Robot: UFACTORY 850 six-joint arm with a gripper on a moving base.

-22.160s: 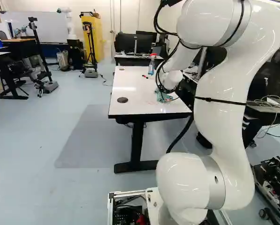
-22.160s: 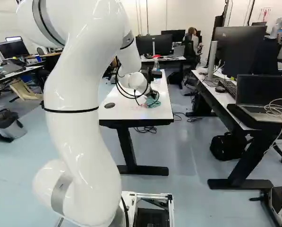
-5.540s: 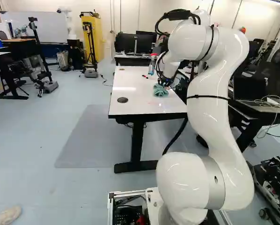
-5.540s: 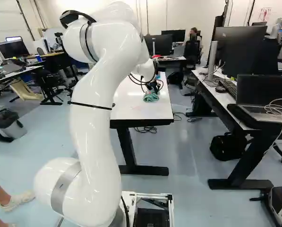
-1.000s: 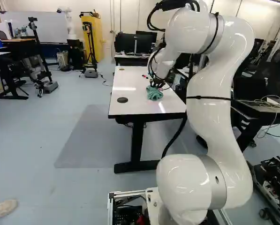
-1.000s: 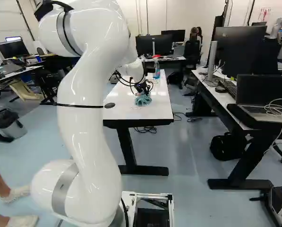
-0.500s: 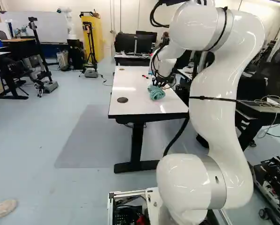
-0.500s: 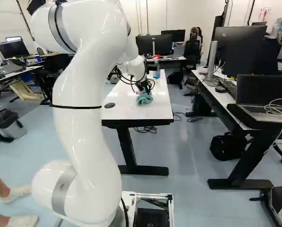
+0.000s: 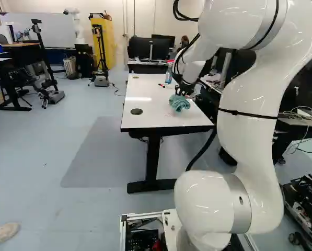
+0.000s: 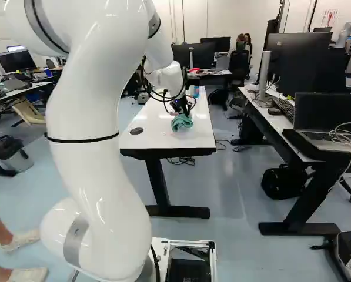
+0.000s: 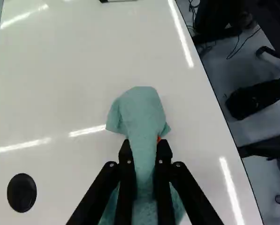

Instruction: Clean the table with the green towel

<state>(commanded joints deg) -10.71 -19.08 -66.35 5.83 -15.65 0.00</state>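
Observation:
In the left base view my gripper points down at the white table, low over its right-hand part. Bunched beneath it is the green towel, also seen in the right base view. Seen from the wrist, the gripper pinches the towel between its two fingers; one part of the cloth spreads out ahead of the fingertips and more hangs under and beside the fingers. A small bit of orange shows at one fingertip. The base views do not settle whether the cloth's underside touches the tabletop.
A spray bottle stands beyond the towel, with small red and dark items near it. A round black disc lies in the tabletop. The desk with a laptop stands to the right. Another robot is far off.
Over the last second the arm has swung rightward in the left base view, carrying the gripped towel a short way across the table. The spray bottle and the base have not moved.

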